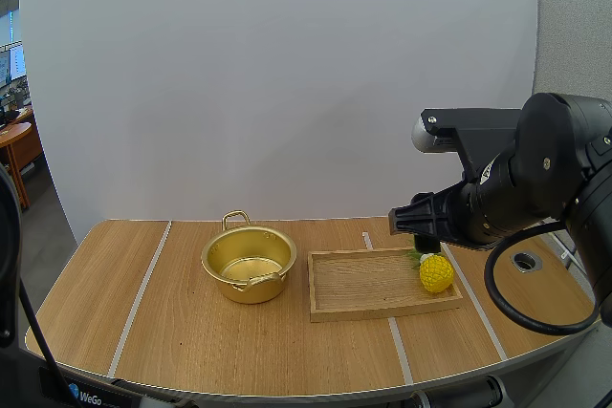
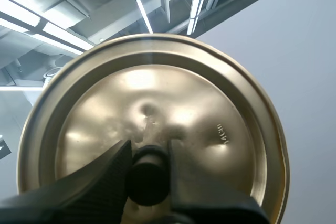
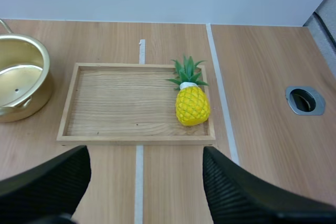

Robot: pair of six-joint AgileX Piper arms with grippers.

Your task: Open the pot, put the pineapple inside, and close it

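Lid (image 2: pixel 210 129): held clear of the pot, its black knob (image 2: pixel 148 182) clamped in the left gripper (image 2: pixel 148 150).
Pot (image 1: pixel 249 265): stood open at the middle of the desk (image 1: pixel 172 332), just left of the tray; its bare gold bottom is seen.
Tray (image 1: pixel 363 284): laid right of centre.
Pineapple (image 1: pixel 436 274): laid against the tray's right edge, leaves toward its far edge.
Right gripper (image 3: pixel 146 156): held above the tray's near edge, fingers spread apart.
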